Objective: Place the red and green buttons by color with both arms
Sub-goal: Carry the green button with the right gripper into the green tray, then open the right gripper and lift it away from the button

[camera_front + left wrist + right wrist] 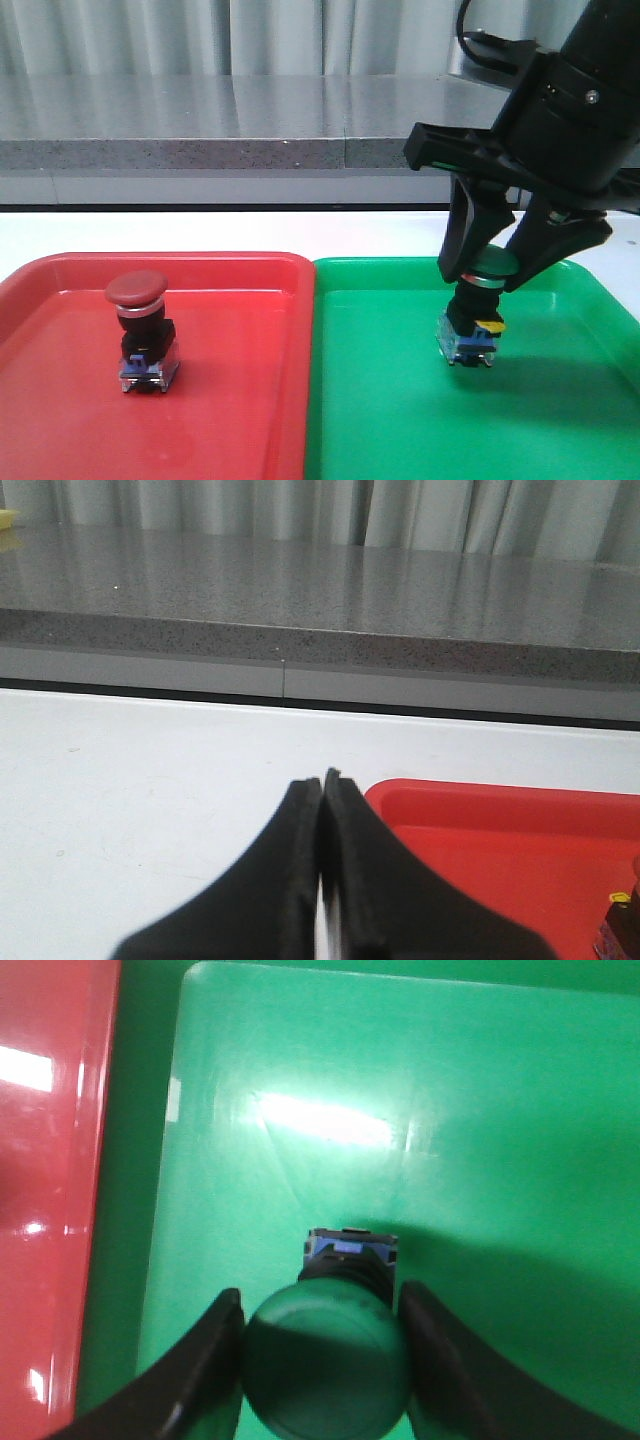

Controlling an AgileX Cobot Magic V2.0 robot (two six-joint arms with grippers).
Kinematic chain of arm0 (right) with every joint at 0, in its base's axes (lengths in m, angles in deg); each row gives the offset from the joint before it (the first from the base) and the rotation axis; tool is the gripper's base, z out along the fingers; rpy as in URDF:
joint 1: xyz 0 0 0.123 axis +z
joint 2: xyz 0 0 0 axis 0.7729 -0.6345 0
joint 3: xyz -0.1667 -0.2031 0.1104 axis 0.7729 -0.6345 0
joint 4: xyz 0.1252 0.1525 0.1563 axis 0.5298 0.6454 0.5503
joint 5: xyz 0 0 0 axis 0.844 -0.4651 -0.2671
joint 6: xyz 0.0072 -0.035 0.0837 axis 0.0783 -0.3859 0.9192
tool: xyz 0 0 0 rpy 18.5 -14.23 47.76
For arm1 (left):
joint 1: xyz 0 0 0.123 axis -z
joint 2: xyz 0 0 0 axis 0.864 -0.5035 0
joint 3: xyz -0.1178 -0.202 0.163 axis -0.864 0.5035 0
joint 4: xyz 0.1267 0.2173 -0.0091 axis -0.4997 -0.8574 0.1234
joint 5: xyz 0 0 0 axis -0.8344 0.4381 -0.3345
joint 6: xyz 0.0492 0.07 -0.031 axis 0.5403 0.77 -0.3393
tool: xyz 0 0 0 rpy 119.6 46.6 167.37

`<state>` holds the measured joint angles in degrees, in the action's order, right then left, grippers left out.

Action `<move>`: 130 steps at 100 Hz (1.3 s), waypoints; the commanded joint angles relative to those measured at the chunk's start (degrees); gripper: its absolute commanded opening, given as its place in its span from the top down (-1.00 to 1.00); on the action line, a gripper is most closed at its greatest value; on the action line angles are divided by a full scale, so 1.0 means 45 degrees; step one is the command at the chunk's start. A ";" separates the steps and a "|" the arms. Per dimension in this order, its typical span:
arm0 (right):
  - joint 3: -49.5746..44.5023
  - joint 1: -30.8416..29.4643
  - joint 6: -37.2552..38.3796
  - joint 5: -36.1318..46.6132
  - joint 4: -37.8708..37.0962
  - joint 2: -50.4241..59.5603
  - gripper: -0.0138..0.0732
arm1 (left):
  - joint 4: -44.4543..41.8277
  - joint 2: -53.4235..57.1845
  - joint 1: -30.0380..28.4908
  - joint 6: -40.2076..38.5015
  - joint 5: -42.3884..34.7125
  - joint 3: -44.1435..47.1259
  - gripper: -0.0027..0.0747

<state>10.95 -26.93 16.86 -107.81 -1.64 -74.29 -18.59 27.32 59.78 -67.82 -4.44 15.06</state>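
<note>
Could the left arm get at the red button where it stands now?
Probably yes. The red button stands upright and alone in the red tray, nothing over it, and the left gripper, closed, sits just outside that tray's near corner.

right arm (590,90): showing matte black housing, a small silver screw, a black cable looping behind
right gripper (487,272): showing two dark tapering fingers, a green strip glinting on its crossbar
left gripper (322,870): showing two black, broad-based fingers narrowing to blunt tips
</note>
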 commanded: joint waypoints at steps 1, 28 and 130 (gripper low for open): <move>0.0120 0.0022 0.0044 0.0845 0.0206 0.0591 0.11 | 0.0013 0.0417 -0.0038 -0.0100 -0.0962 0.0171 0.98; 0.0120 0.0022 0.0044 0.0628 0.0206 -0.0108 0.11 | 0.0013 0.0417 -0.0038 -0.0100 -0.0962 0.0171 0.98; 0.0169 -0.0266 -0.0007 0.0380 -0.0950 0.2452 -0.19 | 0.0013 0.0417 -0.0038 -0.0100 -0.0962 0.0171 0.98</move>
<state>10.29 -27.09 17.06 -106.91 -3.60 -68.22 -18.59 27.32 59.78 -67.82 -4.44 15.06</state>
